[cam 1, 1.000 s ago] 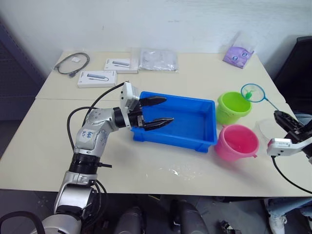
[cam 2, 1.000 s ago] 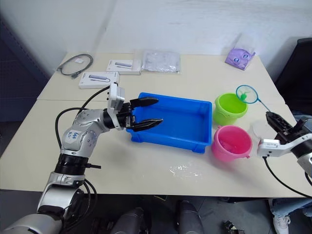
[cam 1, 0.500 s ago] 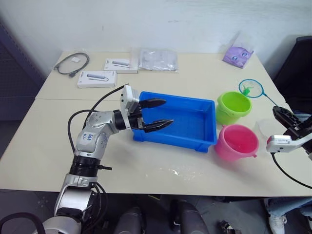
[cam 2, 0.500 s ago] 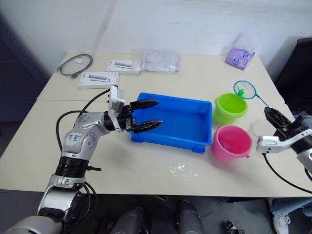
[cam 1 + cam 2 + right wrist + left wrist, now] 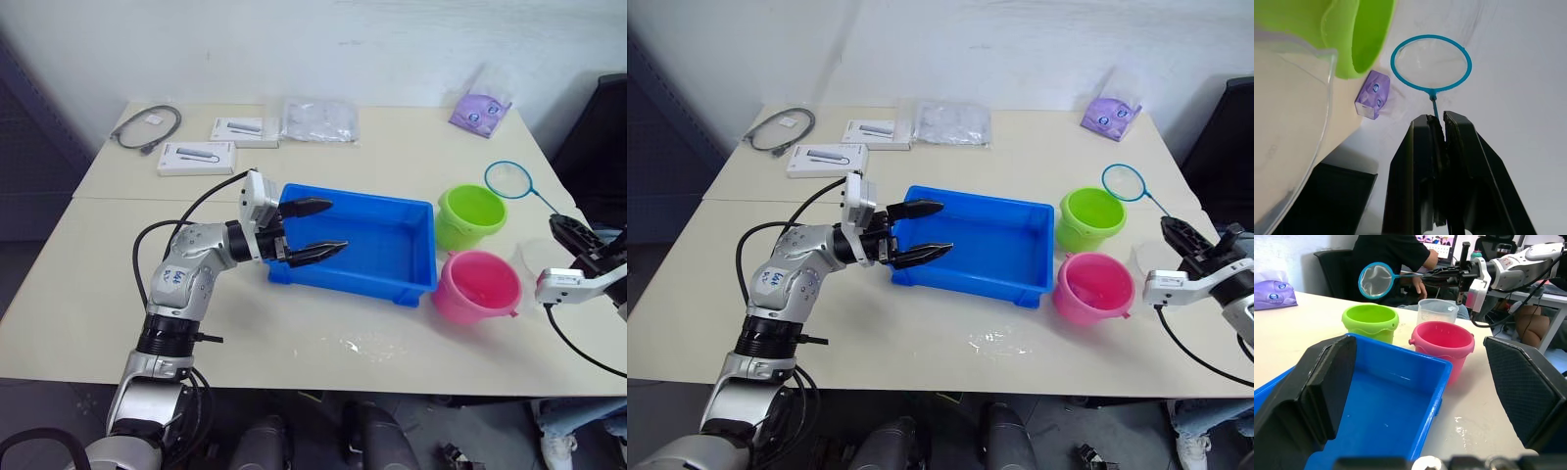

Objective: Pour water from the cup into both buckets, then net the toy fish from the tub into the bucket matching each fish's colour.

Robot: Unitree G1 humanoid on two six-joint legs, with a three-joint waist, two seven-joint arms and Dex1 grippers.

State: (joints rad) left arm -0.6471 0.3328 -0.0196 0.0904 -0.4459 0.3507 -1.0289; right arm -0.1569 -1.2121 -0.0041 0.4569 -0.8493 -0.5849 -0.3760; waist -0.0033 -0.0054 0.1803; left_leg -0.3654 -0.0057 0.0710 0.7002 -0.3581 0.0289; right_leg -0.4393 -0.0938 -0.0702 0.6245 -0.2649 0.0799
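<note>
A coiled grey cable (image 5: 146, 127) lies at the far left corner of the cream table (image 5: 392, 157), with two flat white boxes (image 5: 196, 157) just beside it and a clear plastic bag (image 5: 319, 119) next along the far edge. A small purple packet (image 5: 479, 110) sits well apart from these near the far right corner. In the left wrist view a person in a black top (image 5: 1396, 254) sits beyond the table's edge beside a black chair (image 5: 1334, 264), and a splash of spilled water (image 5: 358, 345) marks the near part of the tabletop.
</note>
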